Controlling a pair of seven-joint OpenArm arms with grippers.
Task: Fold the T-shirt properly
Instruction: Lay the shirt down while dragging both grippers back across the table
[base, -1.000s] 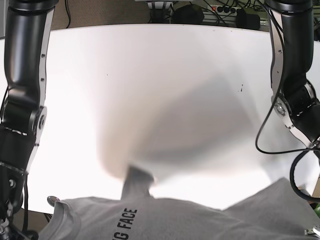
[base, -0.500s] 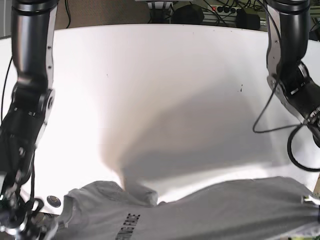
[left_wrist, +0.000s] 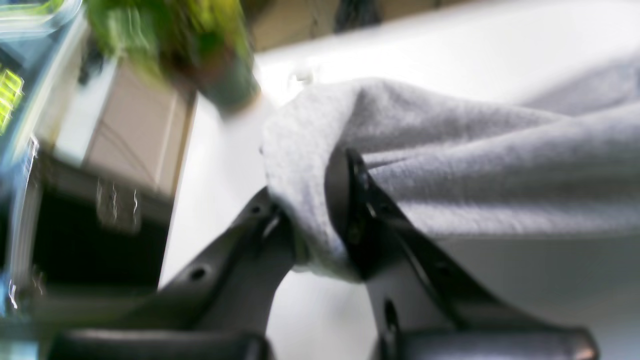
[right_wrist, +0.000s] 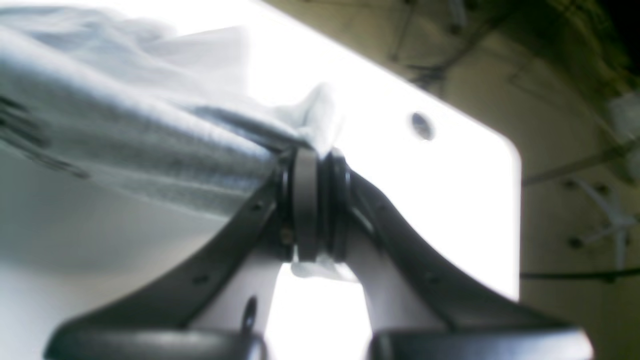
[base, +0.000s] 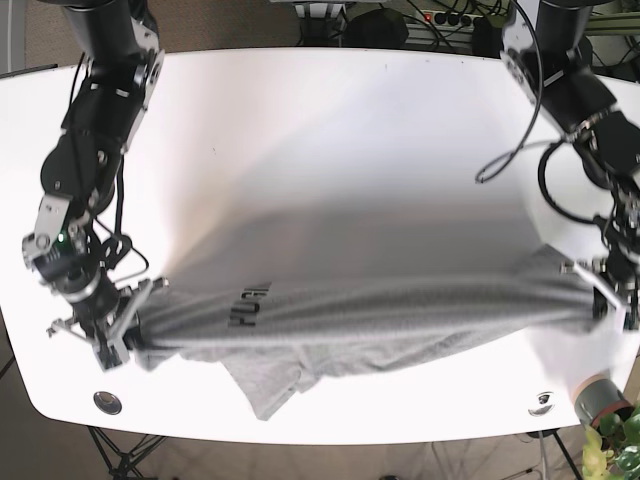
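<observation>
**Bright overhead light, blurred wrist views**

Strong light is washing out the white table (base: 330, 120) in the base view, and a soft grey shadow is lying above the stretched T-shirt (base: 400, 310). Straight edges are bending toward the corners. Both wrist views are looking smeared and unfocused; the table (right_wrist: 450, 165) is glaring there.
</observation>
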